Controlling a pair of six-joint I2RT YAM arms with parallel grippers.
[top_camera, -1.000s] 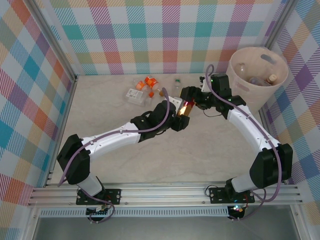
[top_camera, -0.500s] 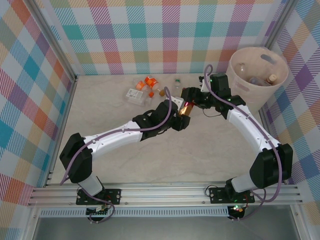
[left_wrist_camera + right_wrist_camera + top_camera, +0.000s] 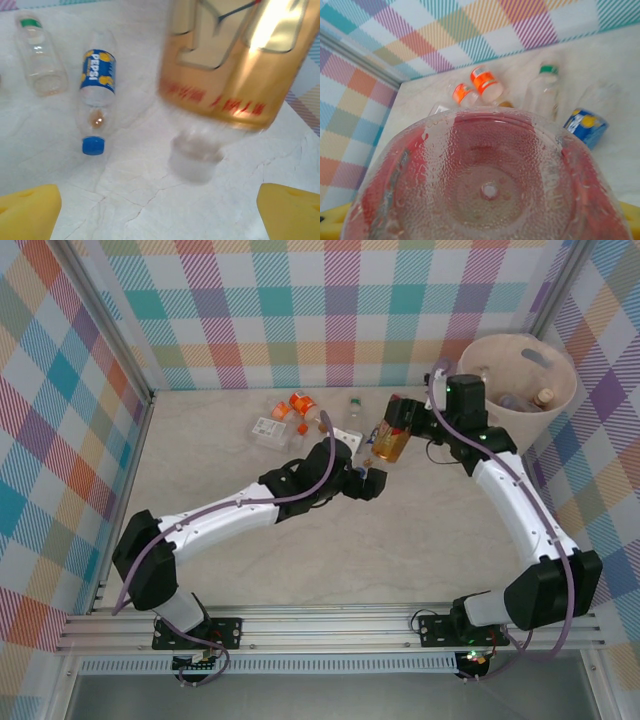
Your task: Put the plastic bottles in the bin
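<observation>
Bottles (image 3: 512,400) lie in the cream bin (image 3: 566,380); right fingers (image 3: 632,212) grip an amber bottle (image 3: 391,443).

Cream-white bin (image 3: 548,423); amber bottle (image 3: 391,443), red lettering; pastel plaid walls (image 3: 300,310).

The bin (image 3: 487,418) stands at the far right of the table (image 3: 300,560), with some bottles (image 3: 515,400) in it. Left of it, more bottles (image 3: 290,415) lie far back. The held bottle (image 3: 392,443) hangs between them.

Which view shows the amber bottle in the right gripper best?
Top external: the amber bottle appears whole, held by the right gripper. Left wrist gives it blurred and cropped; right wrist, its base close up.
</observation>
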